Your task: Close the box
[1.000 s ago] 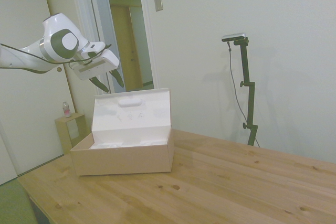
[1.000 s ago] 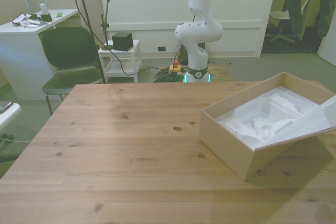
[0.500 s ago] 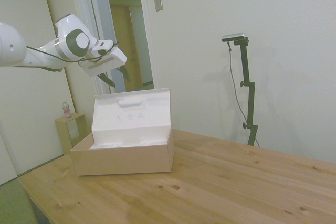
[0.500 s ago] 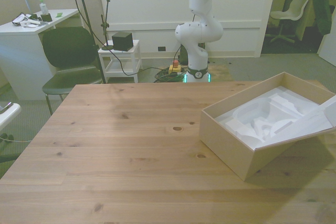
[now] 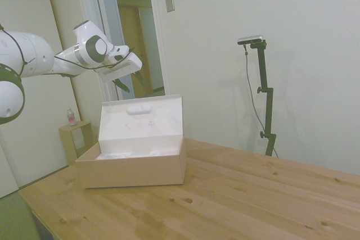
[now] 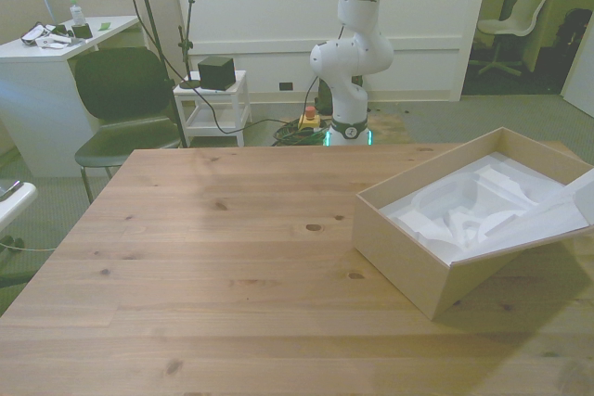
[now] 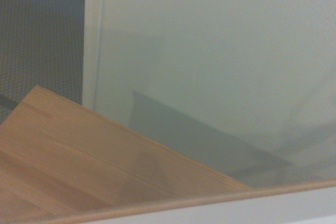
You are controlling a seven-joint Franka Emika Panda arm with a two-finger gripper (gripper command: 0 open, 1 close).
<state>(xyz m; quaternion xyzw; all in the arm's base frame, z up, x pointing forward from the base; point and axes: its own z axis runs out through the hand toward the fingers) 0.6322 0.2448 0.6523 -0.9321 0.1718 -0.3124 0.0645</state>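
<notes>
The box point(image 5: 132, 170) stands on the table's left end in the side view, tan outside and white inside. Its lid point(image 5: 140, 125) is upright, with the oval slot point(image 5: 138, 110) near the top edge. My gripper point(image 5: 129, 84) hangs just above the lid's top edge, on the lid's far side, fingers apart and holding nothing. The front view shows the box point(image 6: 408, 257) at the front view's right, with white foam point(image 6: 464, 215) inside and the lid point(image 6: 557, 220) leaning out over its right side. The gripper is out of that view. The wrist view shows table, wall and floor.
A small wooden cube stand point(image 5: 76, 139) with a little bottle point(image 5: 71, 117) on it sits beyond the box. The wooden table point(image 5: 253, 195) stretches right of the box. A chair point(image 6: 121, 99) and a white cart point(image 6: 213, 104) stand behind the table.
The gripper has moved right in the side view, from above the lid's top left corner to further along its top edge, and has left the front view's top right corner. The box has not moved.
</notes>
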